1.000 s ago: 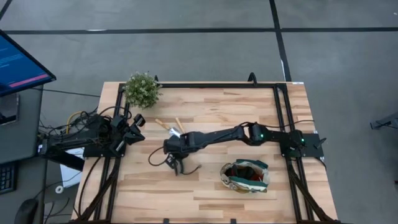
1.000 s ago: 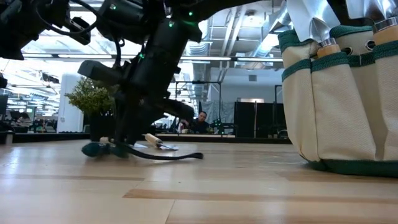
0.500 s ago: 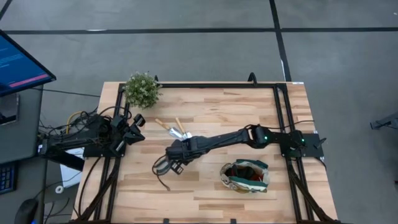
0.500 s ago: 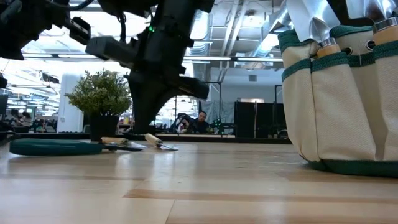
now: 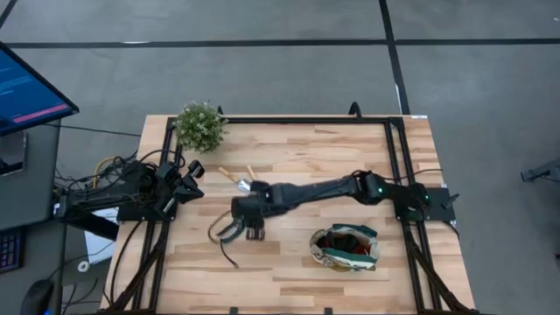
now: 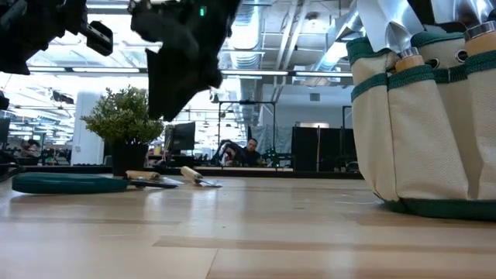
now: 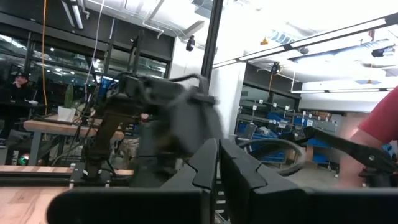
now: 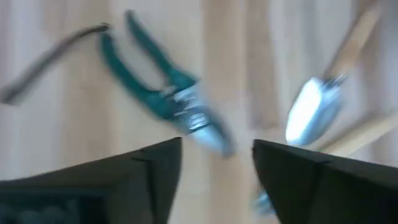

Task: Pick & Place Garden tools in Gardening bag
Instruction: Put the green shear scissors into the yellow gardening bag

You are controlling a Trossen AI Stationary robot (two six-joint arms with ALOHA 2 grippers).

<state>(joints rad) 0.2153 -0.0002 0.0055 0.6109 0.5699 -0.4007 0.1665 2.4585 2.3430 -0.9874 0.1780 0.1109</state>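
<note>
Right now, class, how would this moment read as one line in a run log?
right tool: open, above shears | shears: flat on table, unheld | two trowels: on table | bag: holds tools | left tool: parked at table's left edge

Shears (image 5: 223, 231) lie left of the bag (image 5: 347, 247); trowels (image 5: 238, 178) behind them.

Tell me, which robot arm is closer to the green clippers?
Right. The right tool hovers just above the green clippers, open. The left tool waits at the table's left edge, farther away.
</note>
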